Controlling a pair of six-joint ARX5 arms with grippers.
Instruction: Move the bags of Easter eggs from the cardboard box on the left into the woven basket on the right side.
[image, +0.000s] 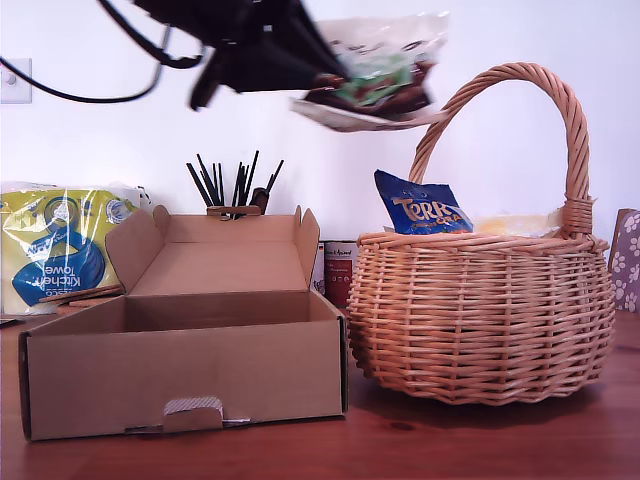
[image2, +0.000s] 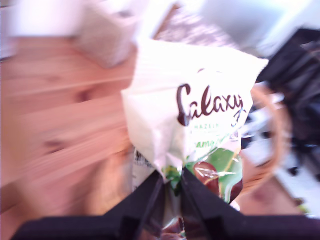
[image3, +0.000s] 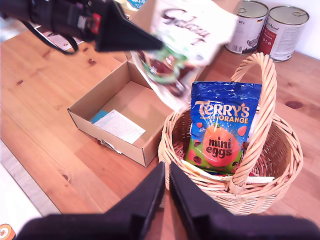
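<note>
My first gripper (image: 335, 72) (image2: 172, 176) (image3: 156, 44) is shut on the bottom edge of a white Galaxy bag (image: 385, 75) (image2: 195, 100) (image3: 187, 32), which it holds high in the air. The bag hangs above the gap between the cardboard box (image: 185, 370) (image3: 82, 112) and the woven basket (image: 480, 320) (image3: 295, 155), beside the basket's handle (image: 560, 90). A dark blue Terry's bag (image: 420, 210) (image3: 222, 125) stands inside the basket. My second gripper (image3: 166, 170) hovers well above the basket's near rim, shut with nothing in it. It is out of the exterior view.
Inside the open box lie a white leaflet (image3: 120, 126) and a blue scrap. In the exterior view a kitchen towel pack (image: 55, 245) sits at the left and black sticks (image: 235, 185) stand behind the box. Two tins (image3: 247, 20) stand past the basket.
</note>
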